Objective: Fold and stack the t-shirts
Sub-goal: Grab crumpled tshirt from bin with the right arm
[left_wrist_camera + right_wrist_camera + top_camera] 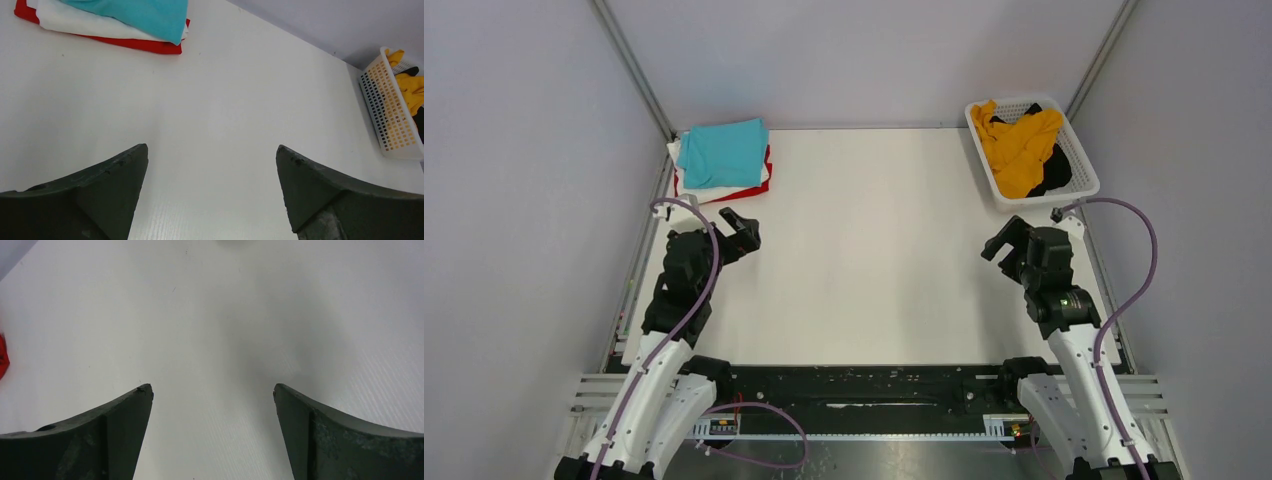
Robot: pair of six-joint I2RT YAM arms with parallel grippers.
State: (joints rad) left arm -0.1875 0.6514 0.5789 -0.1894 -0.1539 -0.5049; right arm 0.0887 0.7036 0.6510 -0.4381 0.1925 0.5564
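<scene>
Turquoise t-shirt (722,152) folded far left, orange-yellow t-shirt (1022,150) in basket (1081,155); left gripper (212,153), right gripper (213,392) both spread, empty

**Two-tone arms, purple cabling**

White shells down low, black housings higher up on both the left arm (652,380) and the right arm (1079,370). A purple cable (715,255) runs along the left, and a twin cable (1151,262) along the right, where a green light (1062,300) glows. The left claw (212,150) and right claw (212,389) are matte dark, with wedge-shaped fingers (340,435) scuffed at the tips.
</scene>
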